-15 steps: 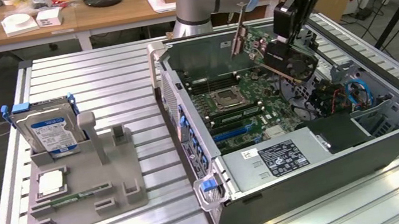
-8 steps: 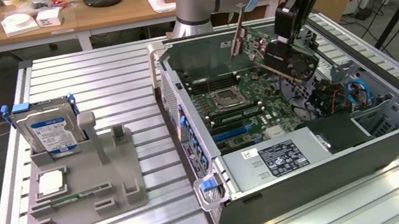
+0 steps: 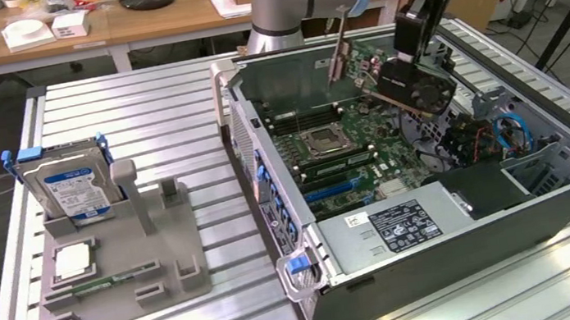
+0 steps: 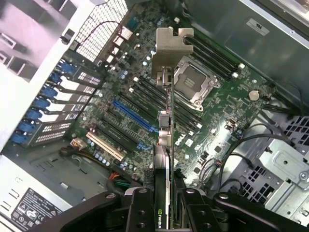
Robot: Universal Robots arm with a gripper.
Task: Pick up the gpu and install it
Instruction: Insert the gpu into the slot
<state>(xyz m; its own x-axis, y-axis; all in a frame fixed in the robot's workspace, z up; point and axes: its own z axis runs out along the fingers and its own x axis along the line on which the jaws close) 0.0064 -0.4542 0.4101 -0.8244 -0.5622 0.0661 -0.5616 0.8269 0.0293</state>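
My gripper [image 3: 406, 60] hangs over the open computer case [image 3: 264, 171], shut on the gpu [image 3: 417, 91]. The gpu is a dark card with a round fan, and its pale metal end bracket [image 3: 339, 52] points towards the far wall of the case. It hovers above the motherboard [image 3: 341, 148], apart from it. In the wrist view I see the gpu [image 4: 166, 145] edge-on, pinched between my gripper's [image 4: 166, 200] black fingers [image 4: 140, 208], with the bracket [image 4: 171, 48] at its far end. A long blue expansion slot [image 4: 134, 115] lies on the board just beside the card's edge.
A grey fixture [image 3: 155, 260] at the exterior view's left holds a silver hard drive [image 3: 70, 187] with blue rails and a small green memory stick [image 3: 113, 279]. Inside the case are a power supply [image 3: 404, 223], blue cables [image 3: 505, 135] and a drive cage [image 4: 285, 174]. The case walls stand up all round.
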